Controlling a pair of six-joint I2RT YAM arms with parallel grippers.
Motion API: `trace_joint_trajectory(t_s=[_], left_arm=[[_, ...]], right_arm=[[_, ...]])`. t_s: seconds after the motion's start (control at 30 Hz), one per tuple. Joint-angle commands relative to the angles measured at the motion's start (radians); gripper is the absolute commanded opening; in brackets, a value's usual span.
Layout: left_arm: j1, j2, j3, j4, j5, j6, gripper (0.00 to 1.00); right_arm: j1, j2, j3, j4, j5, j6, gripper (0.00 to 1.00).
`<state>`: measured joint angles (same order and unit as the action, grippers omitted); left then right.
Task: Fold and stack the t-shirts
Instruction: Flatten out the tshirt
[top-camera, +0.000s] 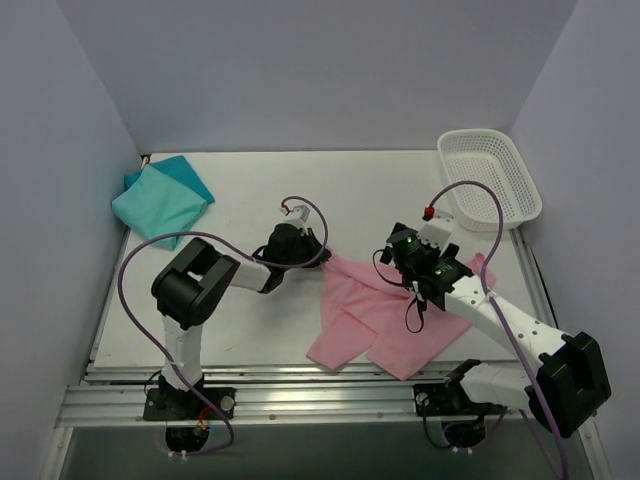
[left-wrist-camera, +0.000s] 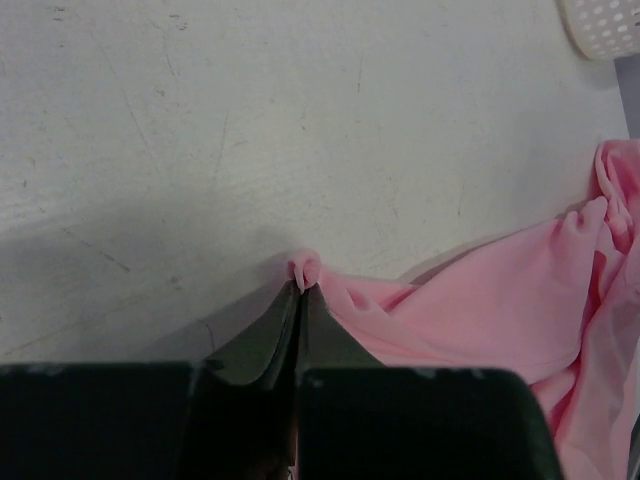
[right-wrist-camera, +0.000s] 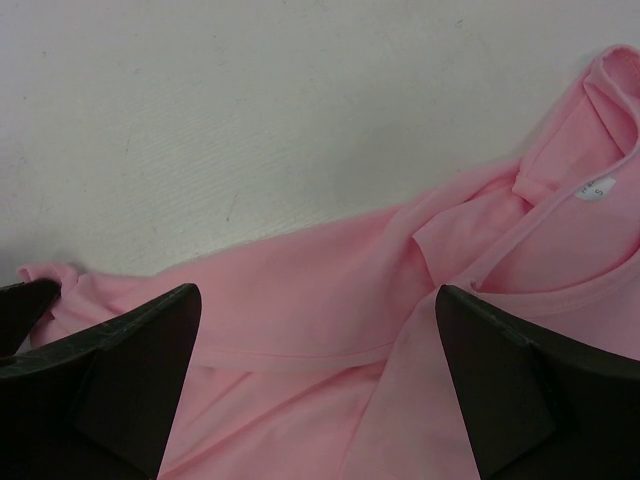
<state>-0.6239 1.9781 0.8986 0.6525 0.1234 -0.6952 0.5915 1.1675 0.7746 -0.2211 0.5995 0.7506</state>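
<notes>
Left gripper (left-wrist-camera: 302, 288) pinches the pink t-shirt (top-camera: 385, 315) at its 10 o'clock corner; right gripper (right-wrist-camera: 318, 300) hangs spread over it. Teal t-shirt (top-camera: 160, 200), seemingly folded, lies at 10 o'clock.

We see only a corner of the basket (left-wrist-camera: 605, 25) in the left wrist view, where the pink t-shirt (left-wrist-camera: 500, 300) runs off the right edge. Its collar label (right-wrist-camera: 592, 190) (white, tiny print) we cannot read. The right arm (top-camera: 500, 315) covers the shirt's middle.

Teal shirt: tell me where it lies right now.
In the top view, the teal shirt lies in the far left corner of the table, well apart from the pink shirt near the middle and the basket at the far right.
</notes>
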Motion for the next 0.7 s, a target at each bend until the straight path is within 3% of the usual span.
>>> trace_joint_trajectory(t_s=[0.0, 0.23, 0.4, 0.6, 0.67], left_arm=[[0.015, 0.034, 0.066, 0.085, 0.045, -0.018, 0.02], [0.105, 0.009, 0.098, 0.055, 0.039, 0.006, 0.02], [0.254, -0.032, 0.149, -0.033, -0.019, 0.062, 0.02], [0.332, 0.085, 0.455, -0.218, -0.033, 0.178, 0.02], [0.340, 0.131, 0.589, -0.278, -0.021, 0.209, 0.22]], right_arm=[[0.011, -0.029, -0.005, -0.050, 0.048, 0.047, 1.00], [0.019, -0.008, -0.003, -0.052, 0.036, 0.055, 1.00], [0.022, 0.029, 0.012, -0.037, 0.036, 0.050, 1.00], [0.028, 0.064, 0.034, -0.021, 0.040, 0.041, 1.00], [0.030, 0.063, 0.031, -0.018, 0.040, 0.036, 1.00]])
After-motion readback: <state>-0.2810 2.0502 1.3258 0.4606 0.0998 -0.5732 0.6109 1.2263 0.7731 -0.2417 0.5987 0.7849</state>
